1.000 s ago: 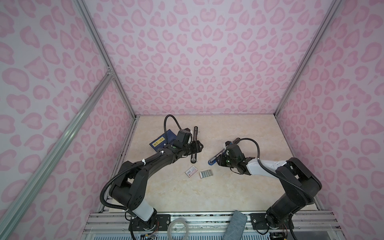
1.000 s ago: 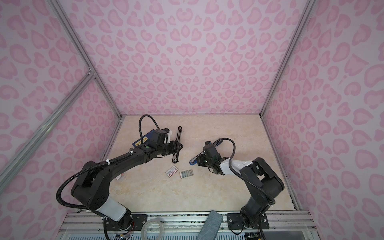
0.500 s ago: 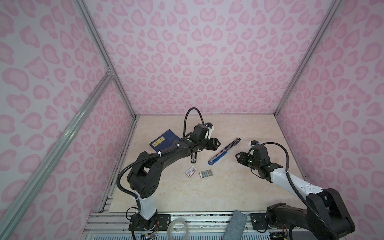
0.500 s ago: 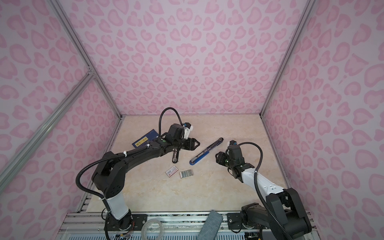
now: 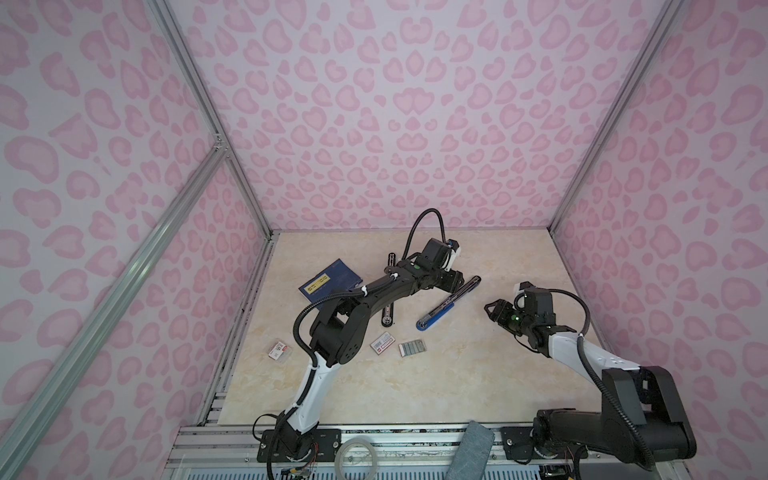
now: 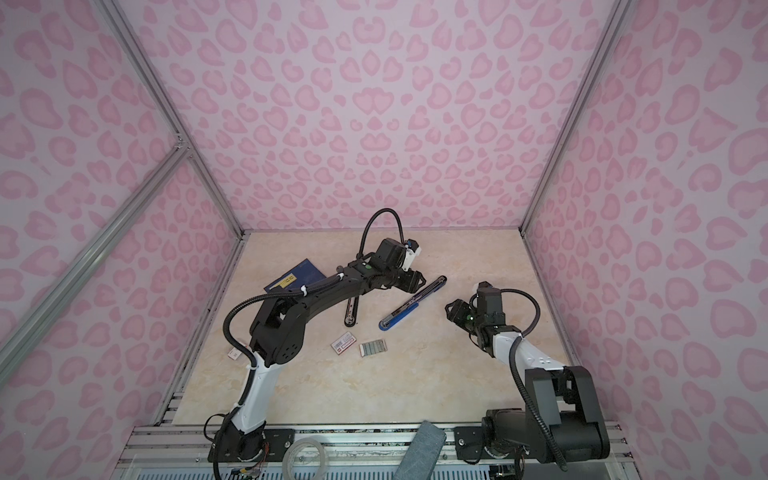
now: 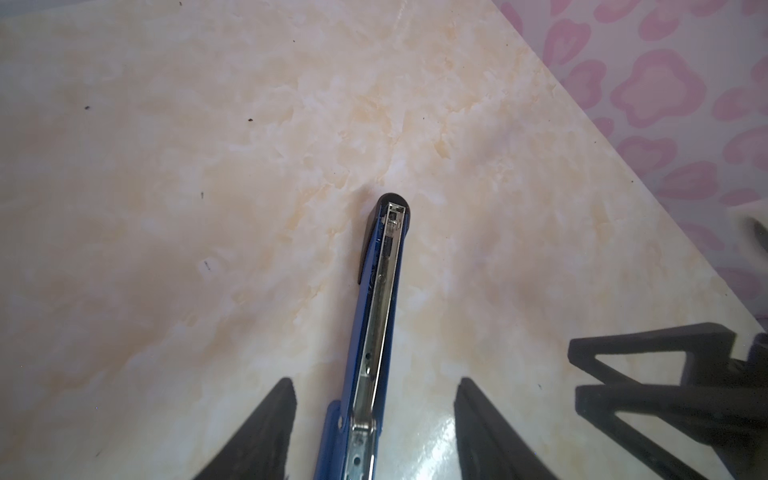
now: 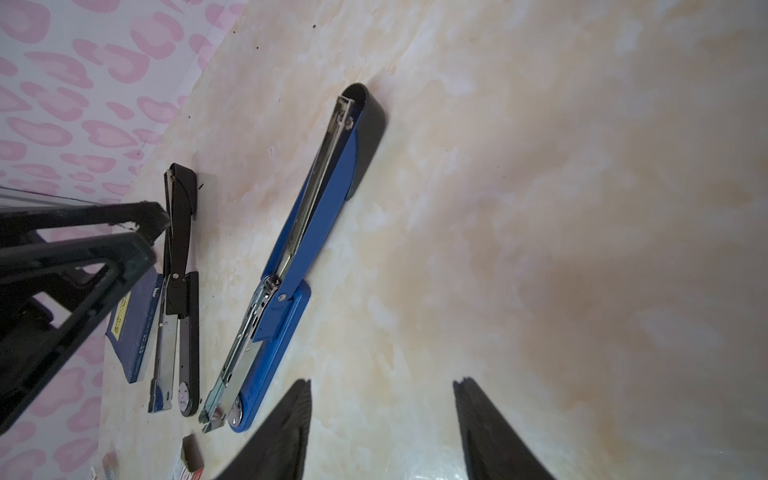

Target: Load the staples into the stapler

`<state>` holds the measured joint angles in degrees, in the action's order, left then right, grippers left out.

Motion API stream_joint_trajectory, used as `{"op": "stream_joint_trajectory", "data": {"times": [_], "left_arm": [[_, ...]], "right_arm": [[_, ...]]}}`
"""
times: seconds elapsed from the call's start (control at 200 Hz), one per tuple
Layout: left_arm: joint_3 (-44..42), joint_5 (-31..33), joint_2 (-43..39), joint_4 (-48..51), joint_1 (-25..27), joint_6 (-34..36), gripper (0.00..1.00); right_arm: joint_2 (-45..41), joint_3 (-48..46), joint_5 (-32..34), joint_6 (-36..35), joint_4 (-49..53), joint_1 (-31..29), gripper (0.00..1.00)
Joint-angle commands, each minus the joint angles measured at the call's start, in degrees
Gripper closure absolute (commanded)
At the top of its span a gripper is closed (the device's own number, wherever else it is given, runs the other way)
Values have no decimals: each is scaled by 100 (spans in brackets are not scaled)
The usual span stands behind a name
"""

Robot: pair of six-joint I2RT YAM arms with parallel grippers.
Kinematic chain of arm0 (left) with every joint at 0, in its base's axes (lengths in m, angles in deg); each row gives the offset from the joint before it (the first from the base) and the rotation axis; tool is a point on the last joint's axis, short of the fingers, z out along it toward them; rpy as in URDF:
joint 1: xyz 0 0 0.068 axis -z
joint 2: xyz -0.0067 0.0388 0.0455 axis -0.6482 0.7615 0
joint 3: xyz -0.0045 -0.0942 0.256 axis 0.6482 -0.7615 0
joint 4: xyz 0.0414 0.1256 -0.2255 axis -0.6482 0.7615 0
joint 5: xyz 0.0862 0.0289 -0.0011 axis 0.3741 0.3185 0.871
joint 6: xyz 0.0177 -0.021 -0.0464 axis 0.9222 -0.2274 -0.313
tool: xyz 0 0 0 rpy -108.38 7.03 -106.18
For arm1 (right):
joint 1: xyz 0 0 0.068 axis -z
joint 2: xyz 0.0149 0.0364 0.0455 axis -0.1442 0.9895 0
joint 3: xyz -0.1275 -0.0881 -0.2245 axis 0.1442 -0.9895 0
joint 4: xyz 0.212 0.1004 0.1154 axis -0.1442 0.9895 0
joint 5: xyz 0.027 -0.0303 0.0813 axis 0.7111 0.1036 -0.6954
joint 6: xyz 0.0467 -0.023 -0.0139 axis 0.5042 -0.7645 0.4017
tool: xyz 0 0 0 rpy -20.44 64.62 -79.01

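In both top views the staples (image 5: 412,348) (image 6: 372,347) lie on the table (image 5: 415,395), just right of a small white box (image 5: 382,343) and nearer than the opened blue stapler (image 5: 449,303); only these views show them. The left claw (image 5: 454,280) hangs over that stapler's far end, with the right claw (image 5: 496,309) apart to its right.

The left wrist view shows the left claw (image 7: 374,382) spread wide, the stapler between its fingers (image 7: 266,428) with gaps either side.

The right wrist view shows the right claw (image 8: 382,382) spread over bare table, empty, plus a black stapler (image 8: 178,270) and dark booklet (image 8: 133,332).
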<state>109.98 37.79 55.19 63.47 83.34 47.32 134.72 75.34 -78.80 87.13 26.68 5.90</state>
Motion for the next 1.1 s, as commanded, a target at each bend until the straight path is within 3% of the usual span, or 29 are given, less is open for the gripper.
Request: {"op": "stream_joint_trajectory", "data": {"times": [0.0,0.16,0.37,0.565,0.86,0.92,1.095], "left_arm": [[548,82,428,640,86,374,37],[1370,593,1055,1080,257,659,37],[1797,727,1472,1143,268,658,43],[1926,573,1630,1063,285,701,56],[1981,548,1705,956,312,781,63],[1990,568,1714,941,312,807,70],[1990,631,1688,873,314,888,74]], "right_arm": [[184,51,-162,96,-337,55,42],[428,92,-260,146,-489,83,44],[545,82,-314,175,-599,84,46],[760,253,-277,160,-643,99,47],[1285,616,-333,269,-957,116,44],[1361,661,-322,285,-1013,124,45],[1605,748,-397,363,-1297,153,44]]}}
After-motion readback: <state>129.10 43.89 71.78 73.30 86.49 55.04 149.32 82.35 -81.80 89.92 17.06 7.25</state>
